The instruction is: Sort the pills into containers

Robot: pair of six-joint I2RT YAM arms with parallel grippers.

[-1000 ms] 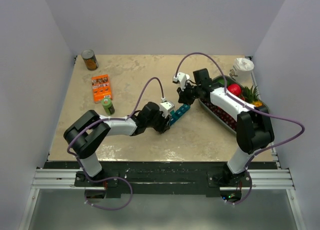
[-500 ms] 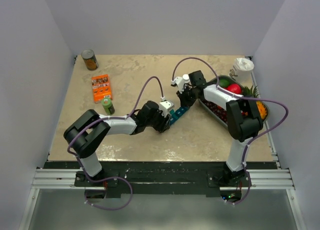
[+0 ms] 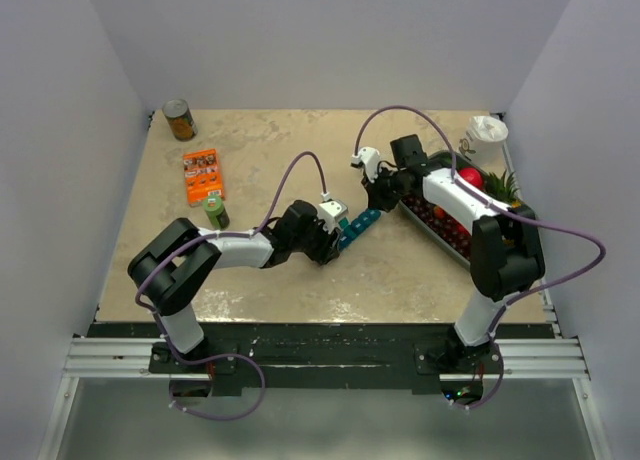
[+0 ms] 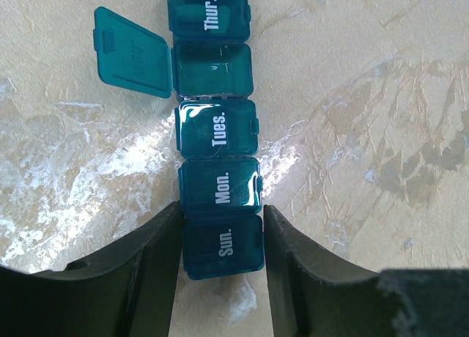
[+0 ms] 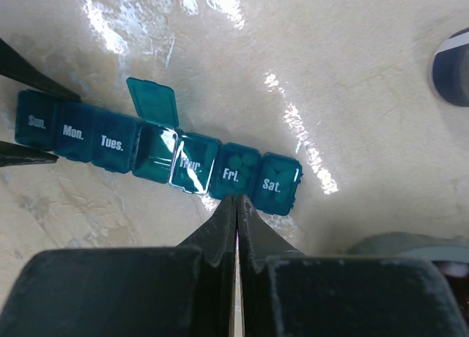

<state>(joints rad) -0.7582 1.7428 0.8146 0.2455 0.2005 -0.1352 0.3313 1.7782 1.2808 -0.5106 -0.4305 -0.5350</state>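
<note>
Seven teal day-lettered containers [image 4: 216, 143] in one strip, one lid [image 4: 134, 51] up; left tool [image 4: 222, 227] gripping Sun., right tool [image 5: 236, 205] closed.

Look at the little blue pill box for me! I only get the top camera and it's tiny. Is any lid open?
Observer: Yes. The left wrist view shows the pill strip with one lid flipped open, on the compartment between Tues. and Thur.
Operator: Where is the left hand grabbing it?
Observer: The left gripper has a finger on each side of the Sun. compartment, at the end of the strip.
Operator: And the right one?
Observer: In the right wrist view the right gripper is shut, tips pressed together, right by the edge of the Fri. compartment. I can't see anything between the tips.
</note>
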